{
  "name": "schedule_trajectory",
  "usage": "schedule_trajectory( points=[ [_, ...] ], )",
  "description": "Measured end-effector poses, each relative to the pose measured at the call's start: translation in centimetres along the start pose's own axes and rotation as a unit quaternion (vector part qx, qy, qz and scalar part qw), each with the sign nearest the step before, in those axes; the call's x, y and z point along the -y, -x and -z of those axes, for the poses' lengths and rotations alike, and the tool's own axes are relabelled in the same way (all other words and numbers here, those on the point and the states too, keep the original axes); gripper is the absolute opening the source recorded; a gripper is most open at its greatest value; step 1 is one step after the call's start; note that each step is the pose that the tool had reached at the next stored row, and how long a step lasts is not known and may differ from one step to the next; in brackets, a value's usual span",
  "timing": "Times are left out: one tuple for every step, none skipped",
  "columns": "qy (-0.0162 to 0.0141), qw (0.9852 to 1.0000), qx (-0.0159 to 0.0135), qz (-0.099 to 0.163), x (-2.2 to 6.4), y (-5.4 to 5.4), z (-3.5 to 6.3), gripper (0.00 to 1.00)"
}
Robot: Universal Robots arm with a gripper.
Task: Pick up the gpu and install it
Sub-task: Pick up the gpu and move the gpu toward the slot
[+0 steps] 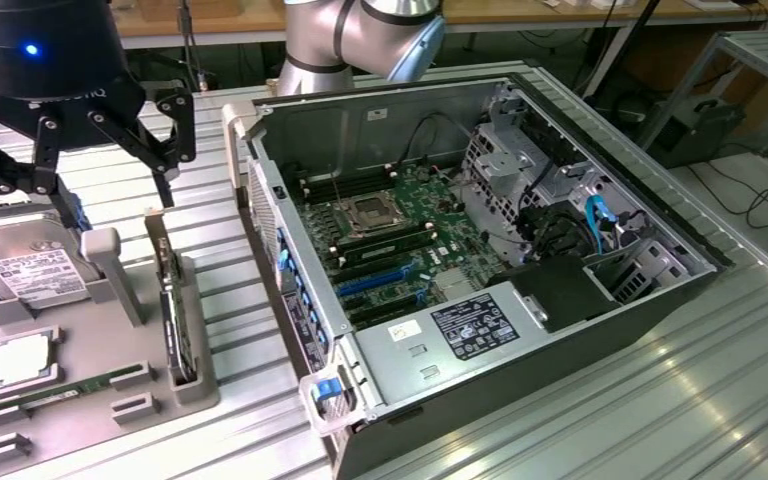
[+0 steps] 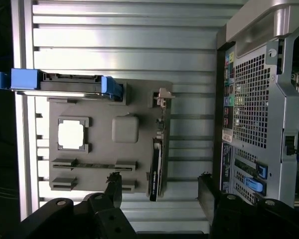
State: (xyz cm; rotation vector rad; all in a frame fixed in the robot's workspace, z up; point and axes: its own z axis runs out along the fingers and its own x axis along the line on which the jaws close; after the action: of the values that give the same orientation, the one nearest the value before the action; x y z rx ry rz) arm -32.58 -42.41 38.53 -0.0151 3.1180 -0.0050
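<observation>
currently the gpu [image 1: 168, 285] [image 2: 156, 167] stands on its long edge in a narrow slot of a grey holder tray [image 1: 91, 400] [image 2: 99, 104], along the side of the tray that faces the computer case [image 1: 398, 110] [image 2: 259, 99]. it is a thin dark card, and in the wrist view a silver bracket [image 2: 162, 99] shows at one end. nothing grips it.

the jaws hang above the tray, spread wide and empty. in the wrist view the card appears between the two black fingertips [image 2: 113, 186], touching neither. in the exterior view the fingers [image 1: 157, 165] hover over the far end of the tray, clear of everything on it.

beside the card on the same tray, a silver hard drive [image 1: 31, 265] [image 2: 65, 82] with a white label leans in its own slot, with blue rails on its sides. a square processor [image 1: 20, 362] [image 2: 71, 134] lies flat in a pocket nearer the middle, and a narrow green memory stick [image 1: 57, 392] lies in a long groove next to it.

the case lies on its side on the exterior view's right of the tray, its panel off. inside it the green motherboard [image 1: 411, 215] is exposed, with blue slots near the edge closest to the tray, and a labelled power supply [image 1: 458, 330] sits at the near end.

tray and case both rest on a ribbed metal bench [image 1: 678, 380] [image 2: 124, 40]. the grey arm [image 1: 357, 30] rises behind the case.
</observation>
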Motion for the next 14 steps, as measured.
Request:
schedule_trajectory(
  points=[
    [0.0000,1.0000,-0.0001,0.000,0.00,0.00,-0.05,0.72],
    [0.0000,1.0000,-0.0002,0.000,0.00,0.00,-0.10,0.72],
    [0.0000,1.0000,-0.0003,0.000,0.00,-0.01,-0.17,0.72],
    [0.0000,1.0000,-0.0003,0.000,0.00,0.00,-0.24,0.72],
    [0.0000,1.0000,-0.0003,0.000,0.00,-0.01,-0.29,0.72],
    [0.0000,1.0000,-0.0003,0.000,0.00,-0.01,-0.32,0.72],
    [0.0000,1.0000,-0.0003,0.000,0.00,-0.01,-0.36,0.72],
    [0.0000,1.0000,-0.0003,0.000,0.00,-0.01,-0.40,0.72],
    [0.0000,1.0000,-0.0003,0.000,0.00,-0.01,-0.44,0.72],
    [0.0000,1.0000,-0.0003,0.000,0.00,-0.01,-0.48,0.72],
    [0.0000,1.0000,-0.0003,0.000,0.00,-0.01,-0.53,0.72],
    [0.0000,1.0000,-0.0003,0.000,0.00,-0.01,-0.57,0.72],
    [0.0000,1.0000,-0.0003,0.000,0.00,-0.01,-0.61,0.72],
    [0.0001,1.0000,-0.0003,0.000,0.00,-0.02,-0.66,0.72]
  ],
)
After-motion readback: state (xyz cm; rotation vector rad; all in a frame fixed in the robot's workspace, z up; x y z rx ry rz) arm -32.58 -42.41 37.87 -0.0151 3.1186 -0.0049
